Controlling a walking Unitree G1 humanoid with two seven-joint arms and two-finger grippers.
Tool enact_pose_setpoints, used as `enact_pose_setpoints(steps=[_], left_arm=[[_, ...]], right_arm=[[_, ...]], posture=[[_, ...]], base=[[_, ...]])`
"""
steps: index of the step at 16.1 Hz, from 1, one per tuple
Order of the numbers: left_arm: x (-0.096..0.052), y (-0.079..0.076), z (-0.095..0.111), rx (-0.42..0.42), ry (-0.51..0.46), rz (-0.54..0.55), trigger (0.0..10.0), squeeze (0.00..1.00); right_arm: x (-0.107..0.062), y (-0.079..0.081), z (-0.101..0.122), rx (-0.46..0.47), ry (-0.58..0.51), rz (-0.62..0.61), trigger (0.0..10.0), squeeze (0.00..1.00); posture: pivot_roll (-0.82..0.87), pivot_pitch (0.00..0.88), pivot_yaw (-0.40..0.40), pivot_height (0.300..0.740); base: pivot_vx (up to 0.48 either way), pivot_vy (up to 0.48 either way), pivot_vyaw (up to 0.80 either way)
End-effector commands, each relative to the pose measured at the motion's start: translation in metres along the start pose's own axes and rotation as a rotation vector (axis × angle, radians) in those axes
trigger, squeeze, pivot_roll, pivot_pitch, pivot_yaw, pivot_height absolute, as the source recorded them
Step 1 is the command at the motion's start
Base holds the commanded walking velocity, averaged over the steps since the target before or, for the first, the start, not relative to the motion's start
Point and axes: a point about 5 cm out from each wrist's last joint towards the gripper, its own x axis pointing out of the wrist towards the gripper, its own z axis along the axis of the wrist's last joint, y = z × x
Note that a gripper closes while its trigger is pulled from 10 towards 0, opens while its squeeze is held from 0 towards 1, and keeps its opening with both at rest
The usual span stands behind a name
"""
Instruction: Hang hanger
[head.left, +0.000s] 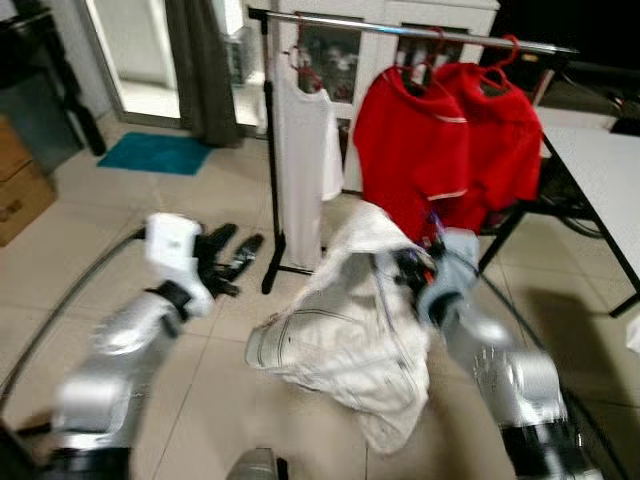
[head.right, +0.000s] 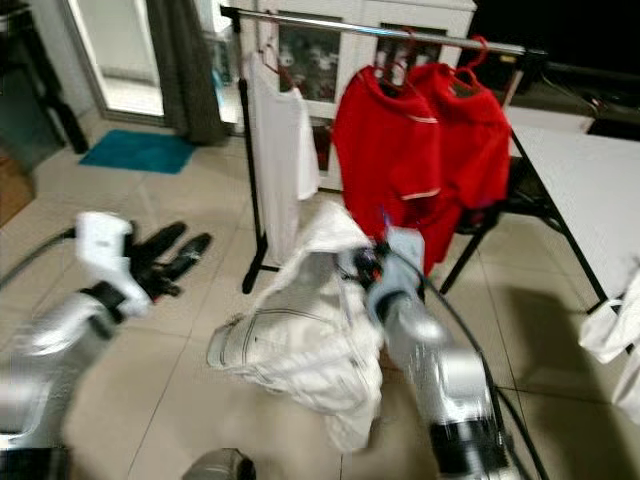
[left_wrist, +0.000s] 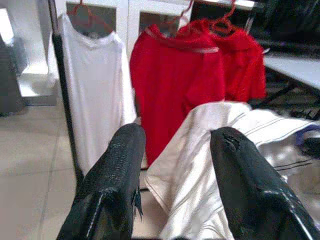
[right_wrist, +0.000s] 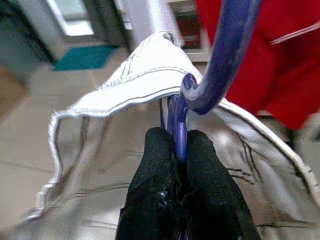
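My right gripper (right_wrist: 181, 150) is shut on the neck of a purple hanger (right_wrist: 220, 60), whose hook curves up past the fingers. A white garment with dark piping (head.left: 345, 320) hangs from that hanger in front of me, low above the floor. Ahead stands the clothes rack with its metal rail (head.left: 420, 27), carrying a white shirt (head.left: 300, 170) and two red shirts (head.left: 440, 150) on red hangers. My left gripper (head.left: 232, 258) is open, held out to the left of the white garment and apart from it; its fingers (left_wrist: 112, 185) frame the rack.
A white table (head.left: 600, 180) stands to the right of the rack. A teal mat (head.left: 155, 152) lies by the doorway at the back left, and cardboard boxes (head.left: 15, 190) sit at the far left. The floor is pale tile.
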Motion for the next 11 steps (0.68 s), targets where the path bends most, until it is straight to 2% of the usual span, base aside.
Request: enact_pose_setpoints(steps=[1,4,5,8,11], left_arm=[[0.004,-0.005,-0.002,0.046,-0.002,-0.003,10.0,0.00],[0.017,-0.016,-0.003,0.051,-0.011,0.001,10.0,0.00],[0.021,-0.019,-0.007,0.067,0.000,-0.004,10.0,0.00],[0.019,-0.014,-0.014,0.078,0.034,0.025,10.0,0.00],[0.019,-0.010,-0.014,0.088,0.036,0.037,10.0,0.00]], right_arm=[[-0.008,-0.005,0.023,-0.053,-0.157,-0.027,10.0,0.00],[-0.016,-0.014,0.025,0.028,-0.243,-0.100,10.0,0.00],[-0.020,-0.015,0.024,0.062,-0.263,-0.090,10.0,0.00],[-0.024,-0.013,0.019,-0.045,-0.237,-0.065,10.0,0.00],[-0.025,-0.011,0.015,-0.006,-0.230,-0.056,10.0,0.00]], posture=[[0.04,0.000,-0.016,0.723],[0.03,0.000,-0.003,0.723],[0.02,0.000,0.001,0.723],[0.01,0.000,0.014,0.723],[0.02,0.000,-0.002,0.723]], base=[[0.000,0.000,0.00],[0.000,0.000,0.00],[0.251,0.000,0.00],[0.309,0.000,0.00],[0.354,0.000,0.00]])
